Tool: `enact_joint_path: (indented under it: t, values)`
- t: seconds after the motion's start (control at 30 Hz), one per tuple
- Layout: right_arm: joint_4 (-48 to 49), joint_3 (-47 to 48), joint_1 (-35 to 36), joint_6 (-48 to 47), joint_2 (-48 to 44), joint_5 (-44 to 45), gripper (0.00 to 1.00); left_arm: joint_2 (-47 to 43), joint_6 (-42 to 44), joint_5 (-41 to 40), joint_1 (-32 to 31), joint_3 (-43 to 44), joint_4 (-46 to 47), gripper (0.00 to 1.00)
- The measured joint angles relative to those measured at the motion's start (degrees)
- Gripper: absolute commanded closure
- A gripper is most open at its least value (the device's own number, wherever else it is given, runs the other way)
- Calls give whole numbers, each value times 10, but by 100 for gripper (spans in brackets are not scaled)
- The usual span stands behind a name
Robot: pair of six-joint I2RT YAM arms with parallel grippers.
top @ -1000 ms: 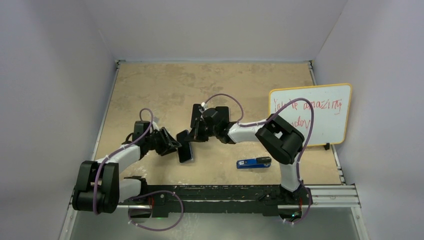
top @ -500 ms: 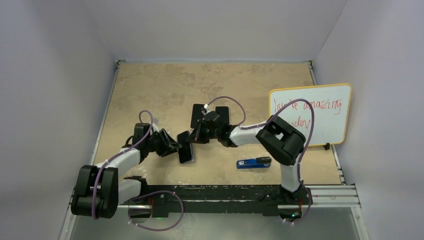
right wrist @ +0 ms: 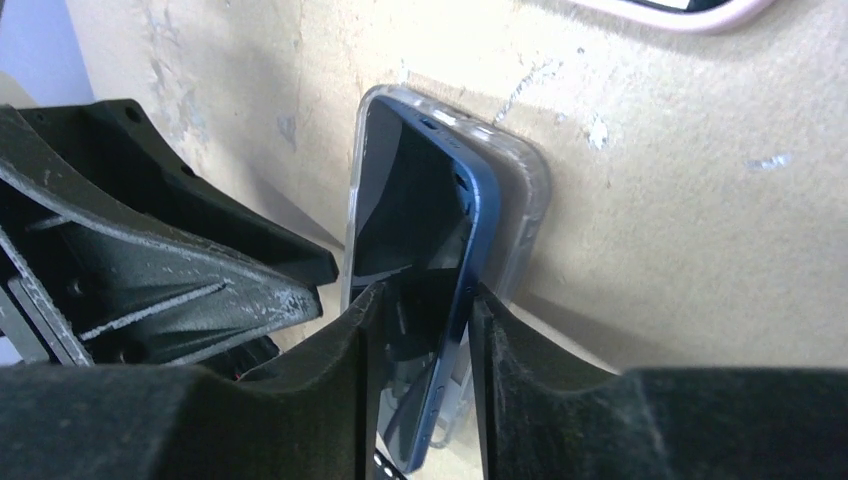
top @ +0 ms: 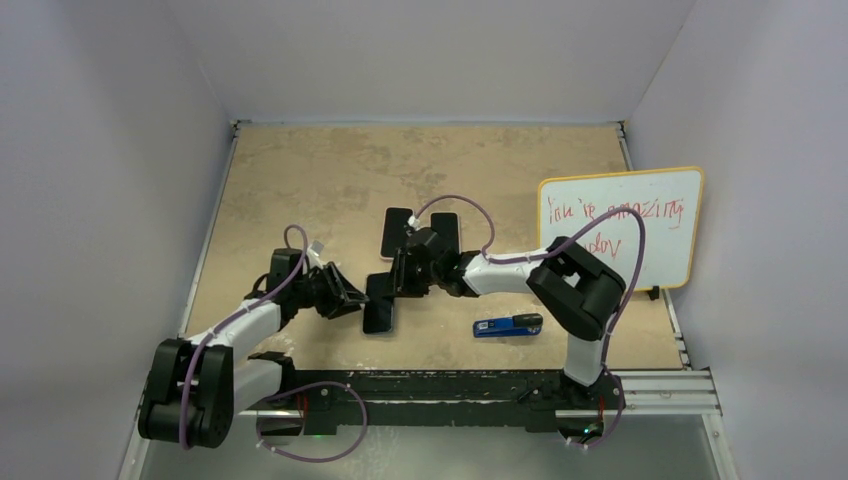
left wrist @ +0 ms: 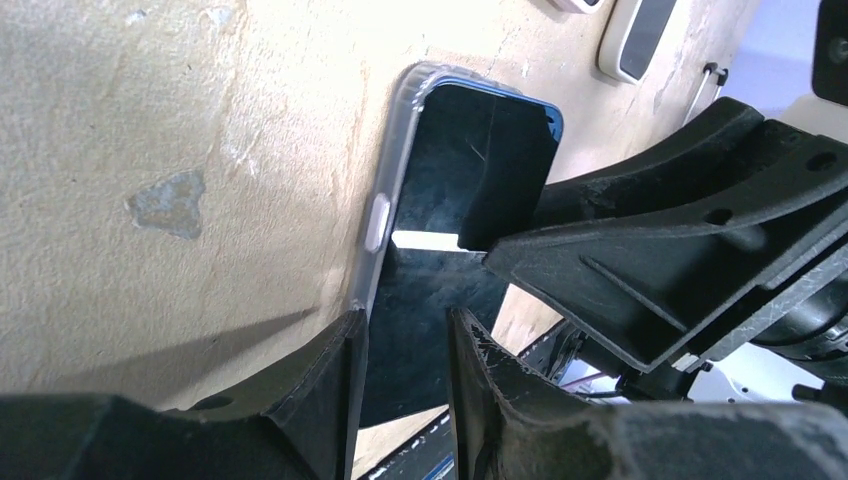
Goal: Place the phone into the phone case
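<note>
Right gripper [right wrist: 425,300]: fingers part open, astride one long edge of phone [right wrist: 400,210], far end. Left gripper [left wrist: 405,330]: fingers part open, astride left long edge of phone case [left wrist: 385,180].

Phone and case lie together between both grippers, on table [top: 300,180] near centre.

Progress, judged: insertion partly done. One long edge sits inside case rim; other, blue-framed edge rides above clear rim. Left to do: press raised edge down until flush.

Look: dark glossy screen, blue frame; case clear, soft-looking.
</note>
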Motion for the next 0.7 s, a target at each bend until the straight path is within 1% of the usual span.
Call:
enact_joint_path:
  t: [0.1, 0.27, 0.33, 0.43, 0.57, 0.7]
  values:
    - [-36, 3, 1, -13, -14, 2, 59, -1, 1, 1, -1, 0, -6, 64]
    - [-99, 14, 1, -34, -31, 4, 68, -1, 6, 0, -3, 0, -19, 61]
    - [-115, 19, 1, -42, -31, 7, 70, 2, 8, -1, -3, 0, -20, 60]
    - [-134, 24, 1, -49, -31, 8, 70, 17, 13, -2, -3, 1, -19, 59]
    - [-160, 28, 1, -55, -31, 9, 62, 38, 18, 8, -9, 6, -15, 59]
    - [-183, 33, 1, -57, -32, 11, 66, 43, 18, 9, -17, 9, -12, 59]
